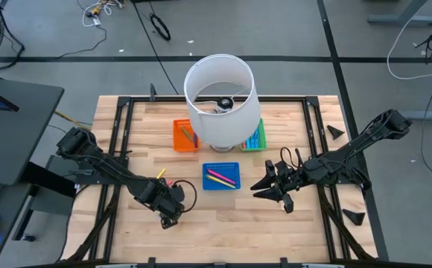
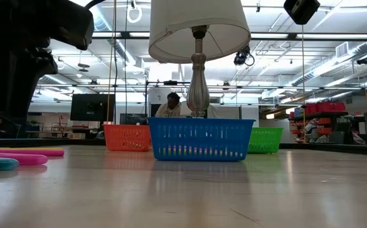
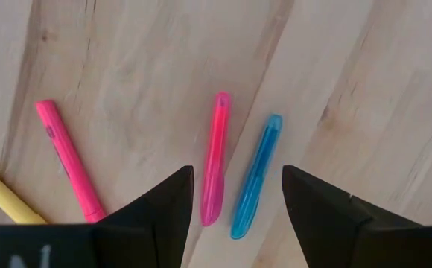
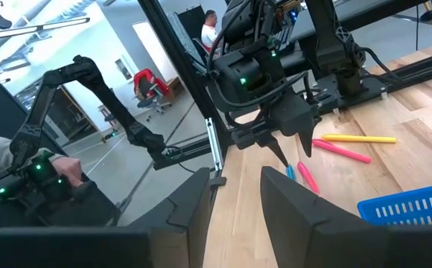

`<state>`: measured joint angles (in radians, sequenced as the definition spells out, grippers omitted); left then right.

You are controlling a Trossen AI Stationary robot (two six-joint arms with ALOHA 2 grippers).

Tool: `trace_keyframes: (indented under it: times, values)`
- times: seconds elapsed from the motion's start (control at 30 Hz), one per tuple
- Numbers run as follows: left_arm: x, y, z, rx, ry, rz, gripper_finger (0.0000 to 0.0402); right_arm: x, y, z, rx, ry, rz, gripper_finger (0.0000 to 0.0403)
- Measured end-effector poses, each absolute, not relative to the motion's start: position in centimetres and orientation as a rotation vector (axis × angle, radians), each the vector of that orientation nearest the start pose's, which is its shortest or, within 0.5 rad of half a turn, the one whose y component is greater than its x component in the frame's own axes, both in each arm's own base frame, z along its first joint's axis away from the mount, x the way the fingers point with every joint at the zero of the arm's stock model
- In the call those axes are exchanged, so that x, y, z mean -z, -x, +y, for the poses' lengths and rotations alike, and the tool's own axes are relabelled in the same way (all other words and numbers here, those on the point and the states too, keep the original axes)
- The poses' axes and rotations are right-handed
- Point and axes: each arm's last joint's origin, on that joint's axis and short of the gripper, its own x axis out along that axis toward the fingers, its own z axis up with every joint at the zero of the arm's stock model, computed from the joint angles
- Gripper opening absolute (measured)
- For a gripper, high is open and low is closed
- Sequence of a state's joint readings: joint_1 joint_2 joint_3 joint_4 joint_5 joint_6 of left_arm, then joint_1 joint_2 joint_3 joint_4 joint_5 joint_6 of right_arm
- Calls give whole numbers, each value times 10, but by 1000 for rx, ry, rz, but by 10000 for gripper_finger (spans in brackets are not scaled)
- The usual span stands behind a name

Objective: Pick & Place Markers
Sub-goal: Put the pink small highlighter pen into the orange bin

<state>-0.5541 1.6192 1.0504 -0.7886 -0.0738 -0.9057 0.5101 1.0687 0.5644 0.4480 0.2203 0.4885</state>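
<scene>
The left claw [image 3: 234, 212] hangs spread over the wooden bench [image 1: 223, 216] near its left front part, its 2 fingers straddling a pink marker [image 3: 214, 171] and a blue marker [image 3: 255, 179] lying side by side just apart. A clean pick likely means shifting so only 1 marker sits between the fingers, then lowering straight down — otherwise both may be pinched or 1 knocked away. The right claw [image 1: 275, 186] waits near the right side, part-open and empty, beside the blue tray [image 1: 221, 184] — it already holds markers.
</scene>
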Motion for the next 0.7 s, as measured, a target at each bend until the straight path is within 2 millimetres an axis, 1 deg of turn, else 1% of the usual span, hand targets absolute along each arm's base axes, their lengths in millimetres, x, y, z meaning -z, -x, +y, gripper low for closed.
trace_keyframes:
  times: [0.17,0.3,0.47,0.7]
  values:
    - [-192,-251,-152,-206,356,1331,210,-264,-206,108,-271,-465,122,119]
    - [-192,-251,-153,-268,435,1323,210,-264,-206,108,-271,-465,122,119]
    - [-192,-251,-152,-449,662,1292,210,-264,-206,108,-271,-462,122,119]
    - [-192,-251,-153,-714,997,1210,210,-264,-206,108,-274,-402,114,119]
